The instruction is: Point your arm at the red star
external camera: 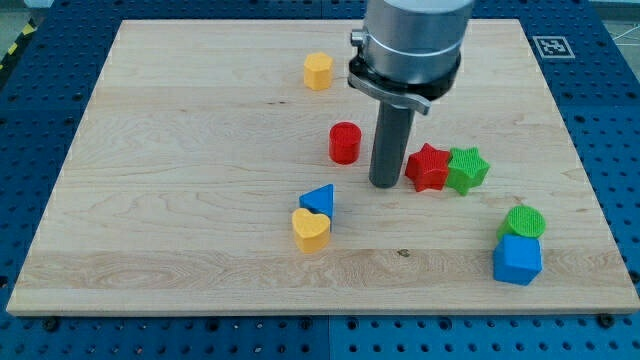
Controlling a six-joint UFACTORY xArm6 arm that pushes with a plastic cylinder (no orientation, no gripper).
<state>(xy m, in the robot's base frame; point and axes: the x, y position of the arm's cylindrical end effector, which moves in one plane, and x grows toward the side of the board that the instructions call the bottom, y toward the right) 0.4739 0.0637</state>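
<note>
- Our arm carries no hand, so there is nothing to spread or press together; it ends in a dark rod, and my tip (pixel 385 185) rests on the wooden tabletop (pixel 180 160).
- The red star (pixel 428 167) lies right of the board's middle, just to the view's right of my tip, with only a sliver of wood between them.
- A green star (pixel 467 169) sits against the red star's right side, touching it.
- A red cylinder (pixel 345 143) stands just to the view's left of the rod, slightly higher up.
- A yellow block (pixel 318 72), seemingly hexagonal, is near the view's top, left of the arm's grey housing.
- Below the middle, a blue triangular block (pixel 318 200) touches a yellow heart (pixel 311 230) beneath it.
- At the view's lower right, a green cylinder (pixel 523 222) sits right above a blue block (pixel 517 260), shape unclear, the two touching.
</note>
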